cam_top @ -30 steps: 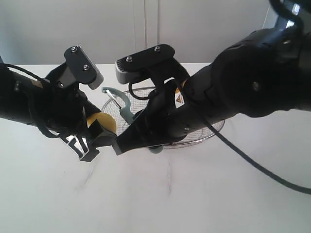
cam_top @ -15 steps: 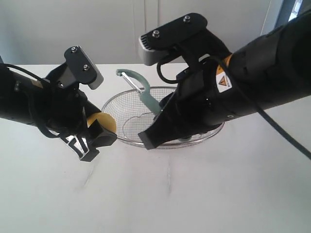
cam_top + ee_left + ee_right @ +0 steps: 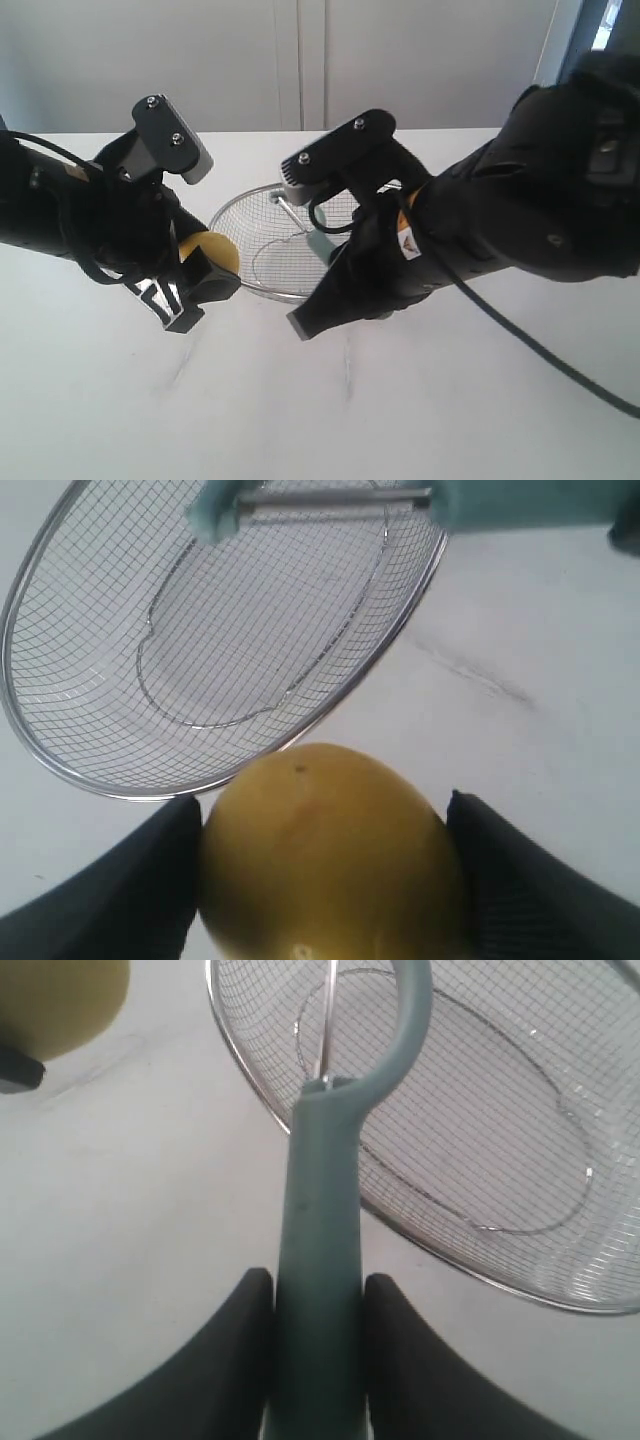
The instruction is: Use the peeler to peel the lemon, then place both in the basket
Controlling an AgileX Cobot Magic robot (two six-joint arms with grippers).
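Our left gripper (image 3: 192, 290) clamps the round bright-yellow lemon (image 3: 325, 860); the oval silver wire-mesh basket (image 3: 120, 630) lies just beyond its fingertips. Our right gripper (image 3: 318, 1360) pinches the pale teal plastic-handled peeler (image 3: 320, 1210), its head over the basket rim.

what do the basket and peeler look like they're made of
The basket looks like metal: fine silvery wire mesh with a thicker shiny rim. The peeler has a matte pale teal handle, probably plastic; its thin bright blade bar seems metal.
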